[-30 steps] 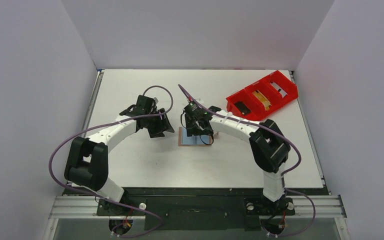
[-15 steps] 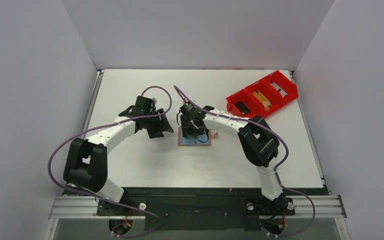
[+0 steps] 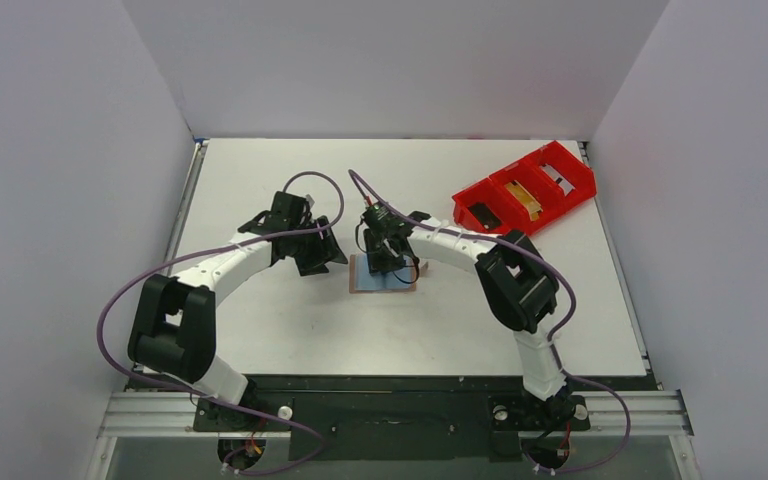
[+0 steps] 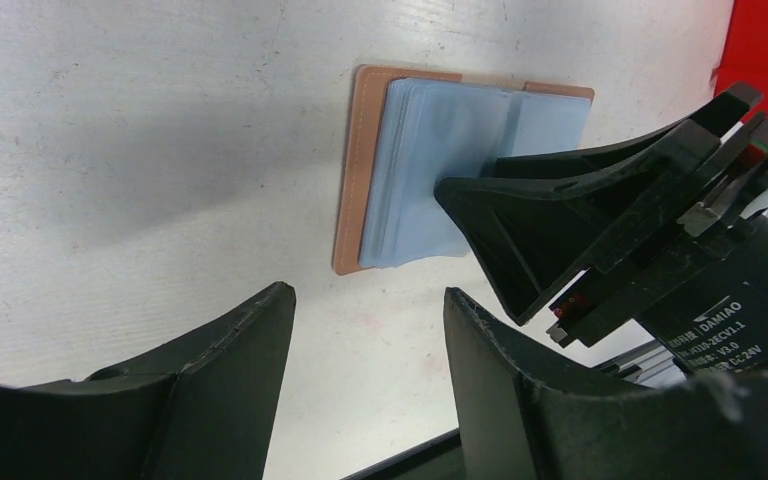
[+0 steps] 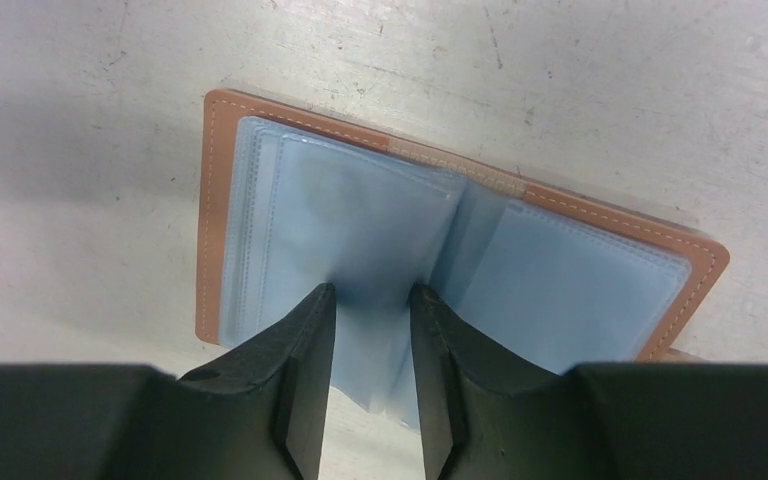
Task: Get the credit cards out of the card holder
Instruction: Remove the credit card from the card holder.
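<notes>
The card holder (image 5: 440, 240) is lying open and flat near the middle of the worktop (image 3: 260, 180), its tan cover facing down and its pale blue sleeves (image 5: 350, 220) facing up. The sleeves are fanning out in a stack on either side of the central fold, with the thicker stack sitting on the left in the right wrist view. The tan edge is showing as a narrow border around the blue.

The right pincer (image 5: 370, 300) is pointing down onto the holder, close to the fold. Its two fingers are standing a narrow gap apart, with blue sleeve material showing between their tips. Whether they are pinching a sleeve or only resting on it, I cannot tell.

The left pincer (image 4: 368, 300) is hanging just to the left of the holder, above bare worktop. Its fingers are spread apart, grasping nothing and touching neither the holder nor the other pincer.

A red tray (image 3: 545, 190) is sitting well apart from the holder, toward the far right corner of the worktop, with small items lying in its compartments.
</notes>
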Tool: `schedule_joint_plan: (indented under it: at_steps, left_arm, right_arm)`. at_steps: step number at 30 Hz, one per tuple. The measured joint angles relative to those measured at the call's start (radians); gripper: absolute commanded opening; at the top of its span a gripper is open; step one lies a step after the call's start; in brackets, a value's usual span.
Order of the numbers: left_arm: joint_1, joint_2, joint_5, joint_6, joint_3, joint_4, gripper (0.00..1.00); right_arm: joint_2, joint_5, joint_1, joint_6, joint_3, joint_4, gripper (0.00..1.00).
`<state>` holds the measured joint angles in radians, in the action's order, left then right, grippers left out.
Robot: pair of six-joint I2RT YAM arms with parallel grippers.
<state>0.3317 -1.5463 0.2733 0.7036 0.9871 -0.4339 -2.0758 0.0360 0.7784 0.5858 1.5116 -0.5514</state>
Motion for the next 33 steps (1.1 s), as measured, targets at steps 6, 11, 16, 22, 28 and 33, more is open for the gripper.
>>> schedule_joint_plan:
  at_steps: [6, 11, 16, 22, 28, 33]
  left_arm:
    - [0.000, -0.018, 0.000, 0.005, 0.000, 0.005, 0.54]
    - [0.000, -0.034, 0.000, 0.013, 0.000, 0.006, 0.54]
    - [0.006, -0.062, 0.000, 0.015, 0.013, 0.008, 0.54]
    - [0.044, -0.117, 0.002, 0.017, 0.077, 0.013, 0.54]
    - [0.082, -0.185, 0.015, 0.019, 0.146, 0.022, 0.50]
    - [0.106, -0.238, 0.022, 0.022, 0.183, 0.037, 0.43]
  right_arm:
    - [0.014, 0.079, -0.032, -0.001, -0.045, 0.061, 0.16]
    - [0.025, 0.145, -0.061, 0.000, -0.081, 0.104, 0.04]
    - [0.036, 0.199, -0.085, 0.000, -0.115, 0.145, 0.00]
    - [0.042, 0.256, -0.109, 0.003, -0.146, 0.188, 0.00]
    - [0.044, 0.305, -0.128, 0.009, -0.168, 0.220, 0.00]
    - [0.046, 0.332, -0.138, 0.018, -0.183, 0.242, 0.00]
